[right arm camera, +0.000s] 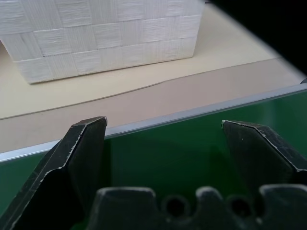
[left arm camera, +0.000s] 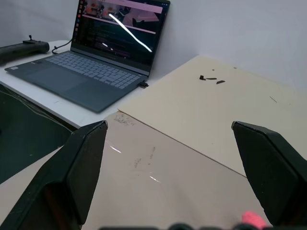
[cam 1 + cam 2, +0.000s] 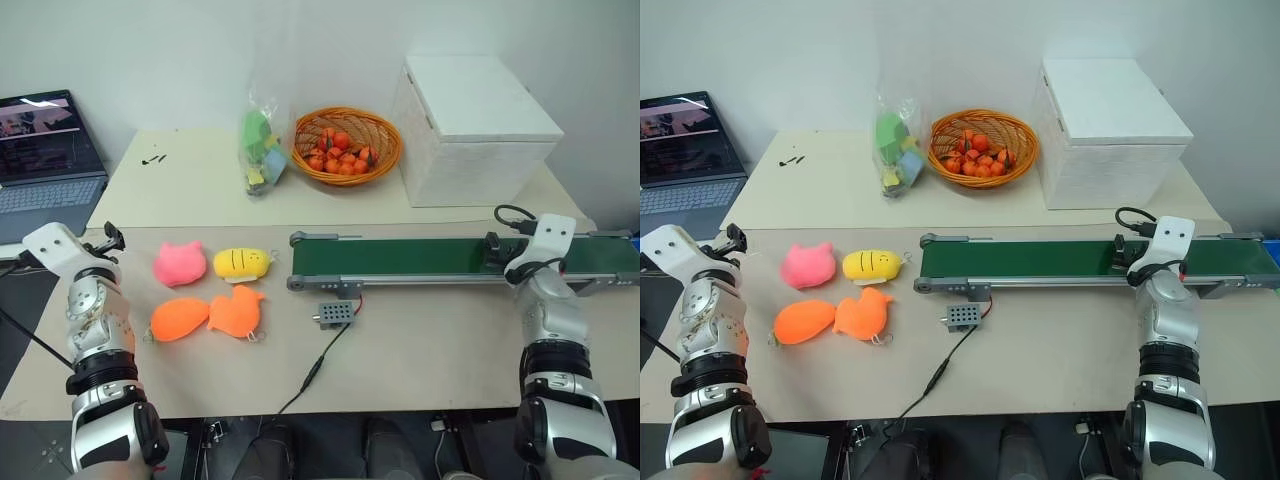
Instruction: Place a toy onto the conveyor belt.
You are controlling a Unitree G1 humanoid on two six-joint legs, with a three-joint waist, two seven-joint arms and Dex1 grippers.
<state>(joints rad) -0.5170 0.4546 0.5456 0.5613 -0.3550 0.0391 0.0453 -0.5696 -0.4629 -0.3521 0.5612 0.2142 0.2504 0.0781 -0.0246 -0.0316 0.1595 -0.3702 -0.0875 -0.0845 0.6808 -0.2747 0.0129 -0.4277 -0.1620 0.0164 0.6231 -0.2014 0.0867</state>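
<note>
- Landmark = conveyor belt [image 3: 420, 257]: long dark green strip in grey frame, lying across the beige worktop [image 3: 420, 350], running from mid worktop out to the robot's right edge.
- Toy [image 3: 179, 319]: smooth oval orange plush, flat on worktop, well off the belt's left end and a bit nearer the robot than the belt. Nothing holding it.
- Lobed orange plush [image 3: 237, 311] sits betw. toy and belt's left end, touching the toy's side.
- Yellow plush [image 3: 243, 263] w/ black face marks: near belt's left end, just behind the lobed one.
- Pink eared plush [image 3: 180, 263]: further from belt than the yellow one, directly behind the toy.
- Small grey box [image 3: 335, 315] w/ red + black wires: just in front of belt's left end, robot side; black cable trails from it toward the worktop's near edge.
- Wicker basket [image 3: 385, 150] of orange fruit: behind belt, far side. Clear bag [image 3: 262, 140] of coloured bits beside it, further left.
- White woven box [image 3: 470, 130]: behind belt's right half.
- Laptop [image 3: 45, 150], lid up, screen lit: far beyond belt's left end, on a separate white surface.
- Left claw [image 2: 168, 158]: fingers spread wide, empty, over the worktop's left edge, well away from belt, aimed toward laptop.
- Right claw [image 1: 163, 143]: fingers wide apart, empty, poised over the belt's right part; green surface directly below, white box beyond.
</note>
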